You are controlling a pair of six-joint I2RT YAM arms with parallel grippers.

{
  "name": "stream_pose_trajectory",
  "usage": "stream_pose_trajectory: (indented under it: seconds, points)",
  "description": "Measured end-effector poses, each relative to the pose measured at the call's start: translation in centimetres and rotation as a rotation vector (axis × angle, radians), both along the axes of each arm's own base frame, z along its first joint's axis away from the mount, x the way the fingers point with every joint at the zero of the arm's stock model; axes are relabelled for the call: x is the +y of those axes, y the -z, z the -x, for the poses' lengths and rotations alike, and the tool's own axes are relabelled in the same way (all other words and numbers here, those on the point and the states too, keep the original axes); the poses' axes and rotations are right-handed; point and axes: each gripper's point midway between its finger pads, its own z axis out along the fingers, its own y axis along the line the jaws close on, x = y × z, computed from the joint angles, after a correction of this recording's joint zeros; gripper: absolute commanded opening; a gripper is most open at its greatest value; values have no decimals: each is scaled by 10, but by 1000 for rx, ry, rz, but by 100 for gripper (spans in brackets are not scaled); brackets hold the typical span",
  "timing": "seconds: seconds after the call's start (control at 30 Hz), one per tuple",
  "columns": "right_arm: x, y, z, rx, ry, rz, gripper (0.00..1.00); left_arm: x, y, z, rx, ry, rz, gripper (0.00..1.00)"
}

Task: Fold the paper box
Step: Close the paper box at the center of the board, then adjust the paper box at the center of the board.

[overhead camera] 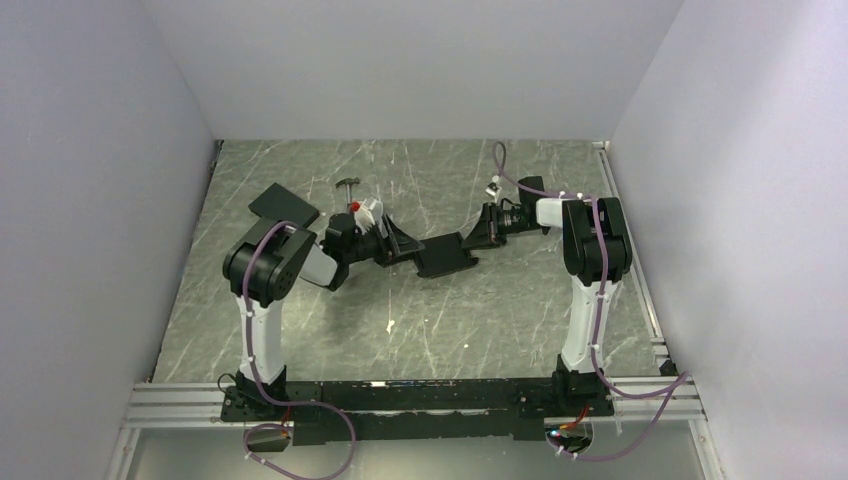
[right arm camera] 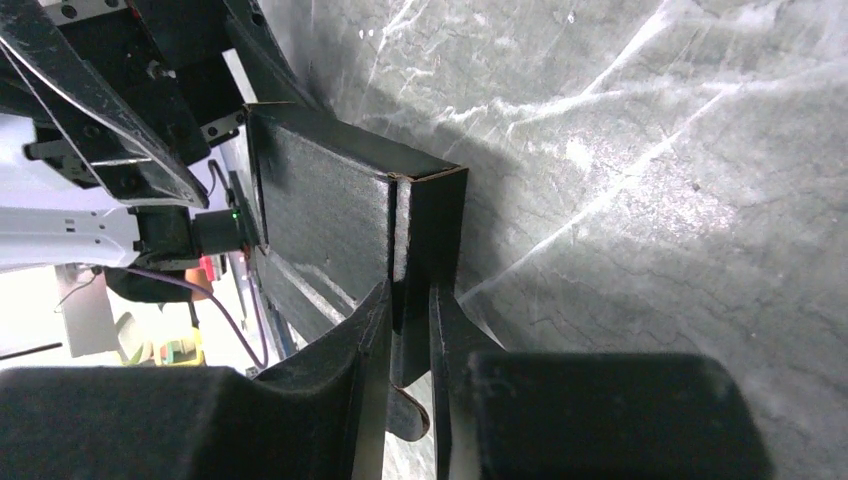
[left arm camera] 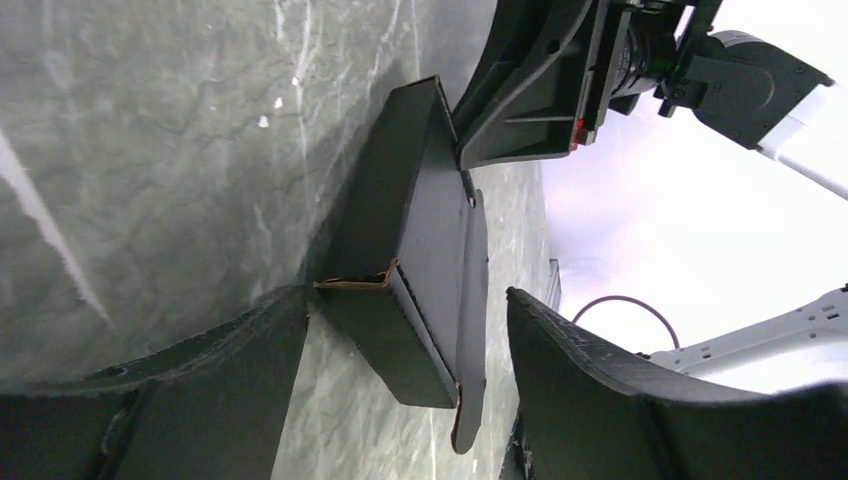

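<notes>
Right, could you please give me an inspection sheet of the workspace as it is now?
Surface: grey marbled table, scratched.
Job's things: black paper box, partly folded, between both arms.
Clutter: black slab far left; small dark item, unclear.
Grippers: left gripper open, fingers either side of box end; right gripper pinching a box wall.
Cables: purple cables along both arms.
Surroundings: white walls; metal rail.

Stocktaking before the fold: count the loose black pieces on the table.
2: the paper box in the middle; a flat black slab at the far left. Others may be hidden.
</notes>
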Motion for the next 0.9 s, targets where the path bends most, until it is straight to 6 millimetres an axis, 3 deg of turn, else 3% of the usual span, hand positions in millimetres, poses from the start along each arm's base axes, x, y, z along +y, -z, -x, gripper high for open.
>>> stream_pose_trajectory:
  seconds: [0.13,0.2,0.33,0.43,0.63,0.77,0.9]
  points:
    - [0,0,0,8,3,-10,8,-12,2,4,24,3,46,62]
    - [0,0,0,11,5,-12,8,-19,4,7,41,8,71,42]
    - [0,0,1,13,5,-14,13,-27,17,13,121,0,104,30]
    - [-1,-1,0,9,5,-16,23,-28,18,12,152,-11,129,23]
    - [-8,-4,-4,-78,-3,53,52,-30,15,11,167,-28,163,17]
    - [-19,-30,-8,-230,-35,117,68,-27,14,10,185,-55,195,16]
    - [-27,-92,-6,-588,-159,158,90,-22,8,8,220,-84,237,14]
